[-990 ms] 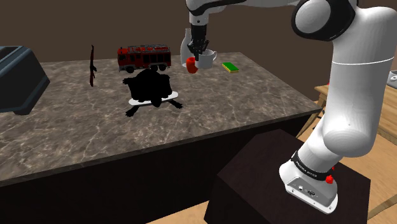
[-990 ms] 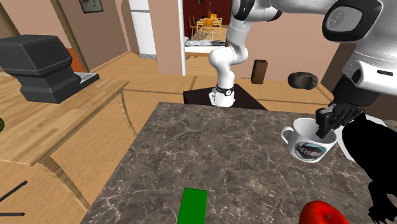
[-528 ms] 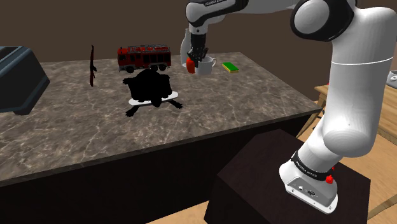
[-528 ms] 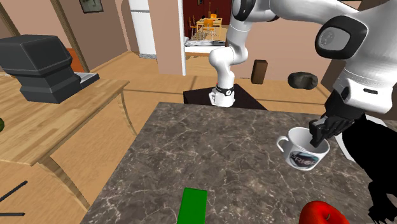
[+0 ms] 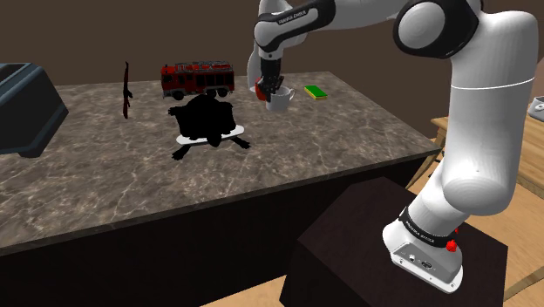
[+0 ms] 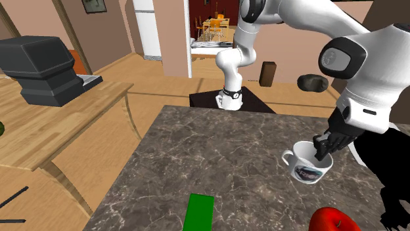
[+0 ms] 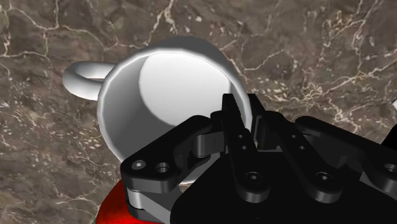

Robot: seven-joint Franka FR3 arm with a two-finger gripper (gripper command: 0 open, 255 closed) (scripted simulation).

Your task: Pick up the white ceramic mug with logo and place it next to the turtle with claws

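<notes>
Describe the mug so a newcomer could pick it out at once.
On the marbled counter, look between the red fire truck and the green block. The white mug is tilted, its rim clasped by the black gripper; only it has a handle and a logo.

I count 1 mug (image 6: 309, 169), 1 turtle (image 5: 207, 120), 1 fire truck (image 5: 197, 78), 1 green block (image 6: 199, 212), 1 red apple (image 6: 338, 220), and 1 thin dark tool (image 5: 127, 90), perhaps a knife.

A dark marbled counter (image 5: 331, 131) carries a red fire truck (image 5: 197, 78), a black turtle (image 5: 207, 120), a green sponge (image 5: 315, 91), a red apple (image 6: 335, 220), a dark box (image 5: 22, 109) and a thin dark stick (image 5: 127, 90), perhaps a tool.
</notes>
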